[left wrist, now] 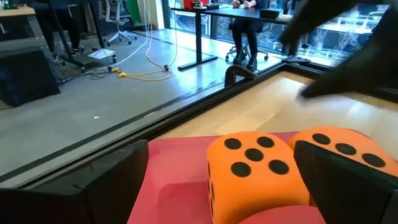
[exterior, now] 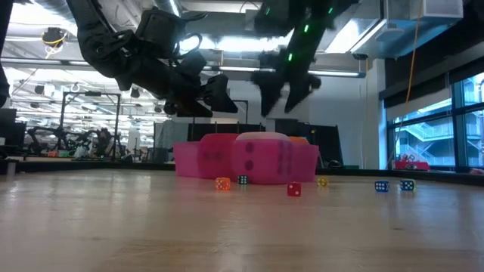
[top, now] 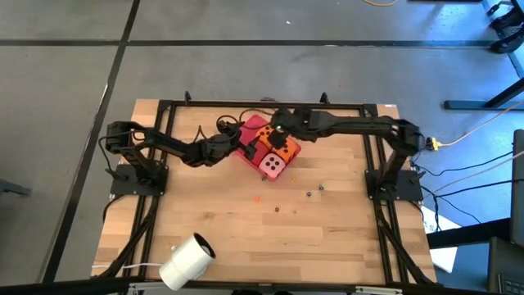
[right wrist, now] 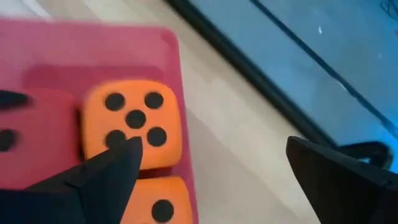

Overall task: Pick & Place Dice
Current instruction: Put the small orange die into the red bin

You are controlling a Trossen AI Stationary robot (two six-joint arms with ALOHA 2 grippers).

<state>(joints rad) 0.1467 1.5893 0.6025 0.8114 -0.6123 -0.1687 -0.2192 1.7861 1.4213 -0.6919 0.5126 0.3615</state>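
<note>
- Here, four dice sit clustered on the red tray [top: 248, 131] near the table's [top: 205, 221] far edge: two orange dice [top: 282, 149], a red die [top: 260, 138] and a pink die [top: 273, 166].
- The left gripper [top: 232, 137] hovers at the tray's left edge, fingers apart, holding nothing.
- The right gripper [top: 278, 129] hangs above the orange dice, fingers spread, empty.
- Tiny dice [top: 277, 209] lie scattered nearer the front.

In the high view, the right arm [top: 327, 124] is covering part of the red tray [top: 246, 139] and the orange dice [top: 282, 149]. The small dice [top: 277, 209] (pips unreadable) are appearing as specks.
</note>
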